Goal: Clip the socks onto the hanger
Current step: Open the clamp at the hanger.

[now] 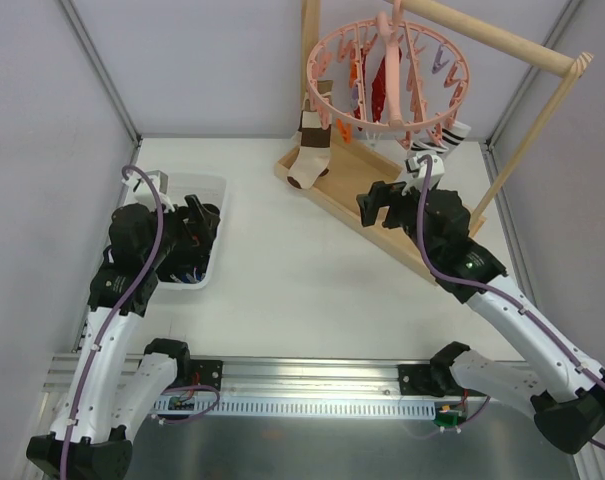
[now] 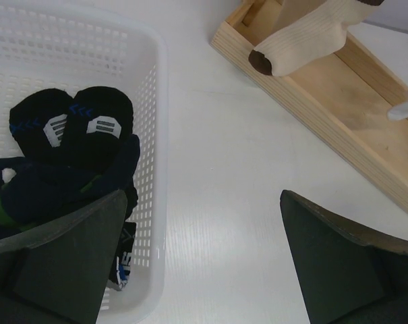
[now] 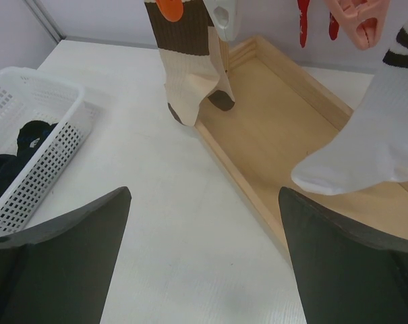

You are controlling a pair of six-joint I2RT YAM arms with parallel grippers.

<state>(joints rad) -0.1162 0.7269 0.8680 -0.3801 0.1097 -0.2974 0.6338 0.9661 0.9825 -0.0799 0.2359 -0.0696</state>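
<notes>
Dark socks (image 2: 69,152) in white basket (image 2: 156,81), left fingers (image 2: 59,270) released above basket, right fingers (image 3: 55,256) released, well apart from basket

Dark socks (image 2: 69,155) lie heaped in a white basket (image 2: 153,135) — the pink ring hanger (image 1: 390,70) hangs from a wooden rod (image 1: 482,35).

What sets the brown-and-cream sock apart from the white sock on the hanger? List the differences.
Colour: the brown-and-cream sock has a brown cuff, heel and toe, while the white sock is white with black stripes near its top.
Place: the brown-and-cream sock hangs at the left side of the pink hanger, the white sock at its right side.
Shared: both hang clipped from the hanger, above the wooden tray.
</notes>
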